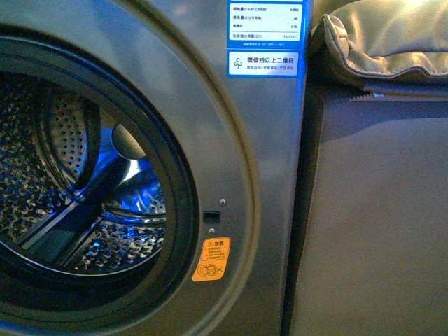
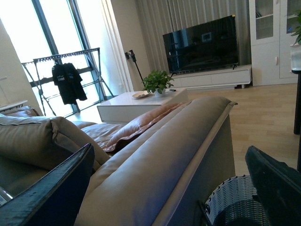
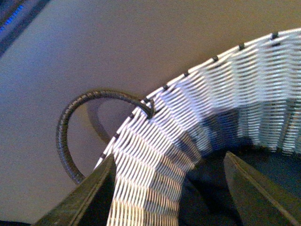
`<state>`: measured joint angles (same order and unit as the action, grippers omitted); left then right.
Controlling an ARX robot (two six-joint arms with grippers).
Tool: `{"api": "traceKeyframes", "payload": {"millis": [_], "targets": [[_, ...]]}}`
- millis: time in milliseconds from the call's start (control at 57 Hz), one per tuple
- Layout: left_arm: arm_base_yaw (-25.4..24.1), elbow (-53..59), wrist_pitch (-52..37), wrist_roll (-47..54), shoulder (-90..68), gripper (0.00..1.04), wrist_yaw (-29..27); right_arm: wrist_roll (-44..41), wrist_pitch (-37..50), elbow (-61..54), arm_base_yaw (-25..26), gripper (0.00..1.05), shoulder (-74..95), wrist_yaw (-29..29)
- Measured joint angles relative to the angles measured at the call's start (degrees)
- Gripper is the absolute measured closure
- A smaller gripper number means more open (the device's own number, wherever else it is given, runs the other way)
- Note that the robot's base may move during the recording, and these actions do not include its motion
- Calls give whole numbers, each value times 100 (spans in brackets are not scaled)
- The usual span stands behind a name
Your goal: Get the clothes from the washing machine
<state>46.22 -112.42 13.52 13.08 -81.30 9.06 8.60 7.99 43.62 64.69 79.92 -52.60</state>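
The grey washing machine [image 1: 259, 175] fills the front view, its round black-rimmed porthole [image 1: 171, 182] open on the perforated steel drum [image 1: 70, 147]. No fabric shows in the visible part of the drum. Neither gripper shows in the front view. My right gripper [image 3: 169, 157] is open, its jaws wide apart over the rim of a white wicker basket [image 3: 221, 94]. Dark navy clothes [image 3: 209, 188] lie inside that basket, below the jaws and not held. My left gripper [image 2: 169, 150] is open and empty above the beige sofa back [image 2: 160, 155].
An orange warning sticker [image 1: 211, 259] and blue-white labels [image 1: 262, 35] are on the machine's front. A beige sofa cushion [image 1: 381, 42] sits to its upper right. The basket [image 2: 230, 202] stands beside the sofa, with its dark handle [image 3: 70, 127]. A television [image 2: 202, 44] and coffee table [image 2: 136, 101] stand beyond.
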Motion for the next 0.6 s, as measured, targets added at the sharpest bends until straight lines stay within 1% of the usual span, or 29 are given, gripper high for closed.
{"api": "traceKeyframes", "payload": {"millis": [35,53,123,140,193,263,368,439,509,526,596], "targets": [[0,0,0,0,4,7,-2,68,90,0,-31,26,-83,-13],[0,0,0,0,4,7,-2,120,197,-2,-63,21,-179,-35],[0,0,0,0,4,7,-2,404,579,-70,-190,7,-525,-120],[0,0,0,0,4,7,-2,490,671,-92,-232,5,-625,-136],[0,0,0,0,4,7,-2,713,1003,-197,-393,8,-977,-160],[0,0,0,0,4,7,0,977,1445,-367,-656,7,-1423,-116],[0,0,0,0,4,7,0,1362,1934,-645,-1185,7,-2081,179],[0,0,0,0,4,7,-2,1478,2197,-918,-1670,7,-2520,610],[0,0,0,0,4,7,-2,1572,2531,-1290,-2302,7,-2940,1185],[0,0,0,0,4,7,-2,1580,2564,-1338,-2385,7,-2988,1228],[0,0,0,0,4,7,-2,1576,2835,-1770,-3071,7,-3351,1947]]}}
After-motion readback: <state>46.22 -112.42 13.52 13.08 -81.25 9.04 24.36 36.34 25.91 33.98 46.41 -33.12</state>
